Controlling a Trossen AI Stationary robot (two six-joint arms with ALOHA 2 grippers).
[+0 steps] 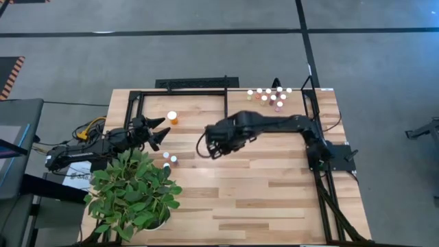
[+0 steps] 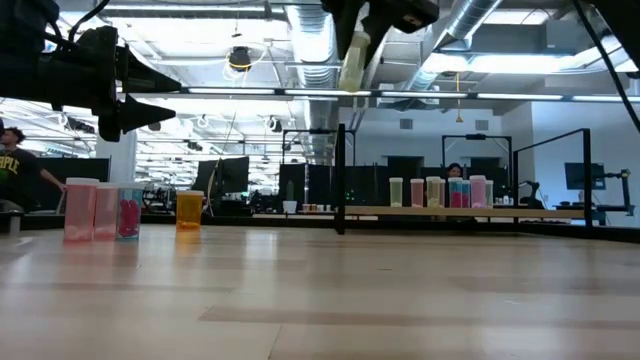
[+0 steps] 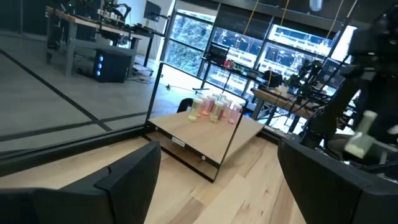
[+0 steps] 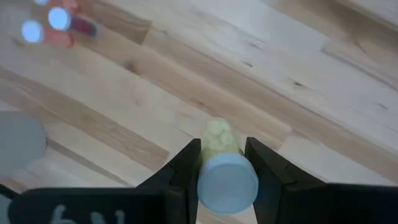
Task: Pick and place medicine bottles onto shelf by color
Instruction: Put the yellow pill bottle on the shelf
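No readable txt, labels, brand names or nos. in any view. Person (image 2: 14,165) at far left in low view has light lettering on dark shirt, too small to read. Vials' labels not legible.

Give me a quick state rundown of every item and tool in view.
Right tool: shut on a pale green vial, lifted above the table.
Left tool: open, empty, near the plant.
Large orange bottle: upright on the tabletop.
Vial cluster: upright, grouped at the far right.
Three loose vials: standing on the tabletop by the plant.
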